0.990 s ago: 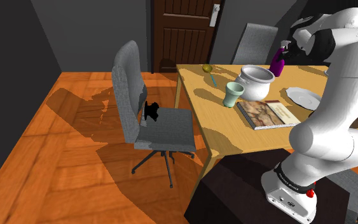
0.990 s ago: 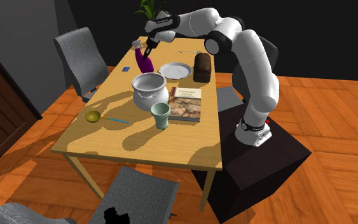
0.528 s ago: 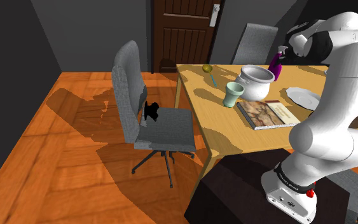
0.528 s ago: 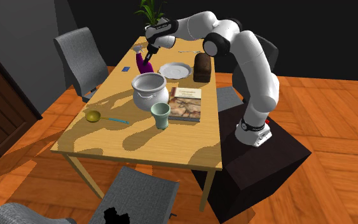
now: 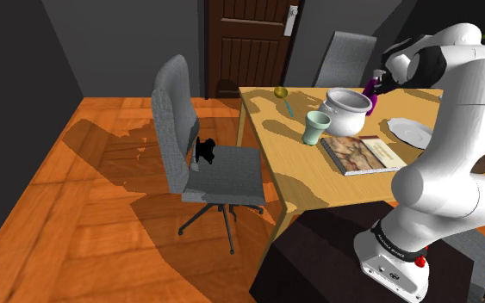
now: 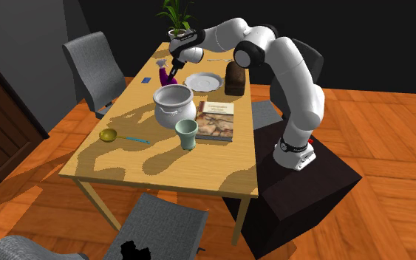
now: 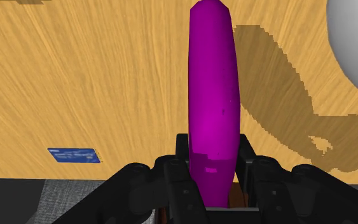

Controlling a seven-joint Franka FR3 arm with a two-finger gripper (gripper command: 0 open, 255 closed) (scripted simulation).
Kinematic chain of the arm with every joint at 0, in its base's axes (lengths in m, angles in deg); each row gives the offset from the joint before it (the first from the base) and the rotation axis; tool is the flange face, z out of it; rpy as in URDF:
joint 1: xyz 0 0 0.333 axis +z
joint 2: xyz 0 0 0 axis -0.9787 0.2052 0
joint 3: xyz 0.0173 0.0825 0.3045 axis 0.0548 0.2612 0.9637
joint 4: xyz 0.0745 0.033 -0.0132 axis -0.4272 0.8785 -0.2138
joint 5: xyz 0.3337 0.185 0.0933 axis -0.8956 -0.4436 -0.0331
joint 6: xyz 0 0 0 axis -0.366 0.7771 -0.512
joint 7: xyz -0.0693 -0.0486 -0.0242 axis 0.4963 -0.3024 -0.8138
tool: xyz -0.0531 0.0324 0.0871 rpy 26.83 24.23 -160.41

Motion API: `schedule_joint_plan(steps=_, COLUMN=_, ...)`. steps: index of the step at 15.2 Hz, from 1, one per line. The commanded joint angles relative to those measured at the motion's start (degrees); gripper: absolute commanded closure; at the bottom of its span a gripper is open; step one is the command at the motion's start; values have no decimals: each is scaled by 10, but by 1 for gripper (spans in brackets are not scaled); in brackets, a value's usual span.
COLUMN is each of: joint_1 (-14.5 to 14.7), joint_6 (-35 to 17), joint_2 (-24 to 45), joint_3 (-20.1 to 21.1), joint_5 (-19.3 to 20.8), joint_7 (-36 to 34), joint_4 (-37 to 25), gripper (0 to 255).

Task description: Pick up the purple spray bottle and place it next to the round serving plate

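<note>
Two black fingers (image 7: 182,149) of the gripper (image 7: 213,149) are closed against the sides of the purple spray bottle (image 7: 213,95), one on each side of its near end. The bottle's body extends away from the gripper over the wooden tabletop (image 7: 107,76). A small blue card (image 7: 73,155) lies flat on the tabletop beside the gripper.

Second exterior view:
- The gripper (image 6: 175,66) is in the upper middle of the frame, at the far end of the tabletop (image 6: 125,159).
- The purple spray bottle (image 6: 171,76) hangs tilted below the gripper. Whether its base touches the tabletop cannot be determined.
- The round serving plate (image 6: 203,81) lies just to the right of the bottle.
- A white pot (image 6: 174,103) stands in front of the bottle, toward the frame centre.
- A dark brown block (image 6: 234,77) stands to the right of the plate.
- A closed book (image 6: 215,120) and a pale green cup (image 6: 187,134) are near the frame centre.
- A yellow ladle (image 6: 108,134) lies at centre left.

Shoulder view:
- The gripper (image 5: 380,79) and the purple spray bottle (image 5: 371,87) are in the upper right of the frame, behind the white pot (image 5: 349,108).
- The round serving plate (image 5: 410,131) lies to the right of the pot, partly hidden by the arm.
- A grey chair (image 5: 197,146) stands on the wood floor at centre left.
</note>
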Motion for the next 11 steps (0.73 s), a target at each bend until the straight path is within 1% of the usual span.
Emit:
schedule_joint_plan(steps=1, joint_1=-2, joint_6=-11, joint_2=8, joint_3=6, joint_5=-8, joint_7=10, joint_4=3, gripper=255)
schedule_joint_plan(steps=3, joint_1=-5, joint_6=-19, joint_2=15, joint_3=10, joint_5=-14, joint_7=16, joint_4=4, gripper=255)
schedule_joint_plan(steps=11, joint_1=-5, joint_6=-19, joint_2=15, joint_3=10, joint_5=-14, joint_7=16, joint_4=4, gripper=255)
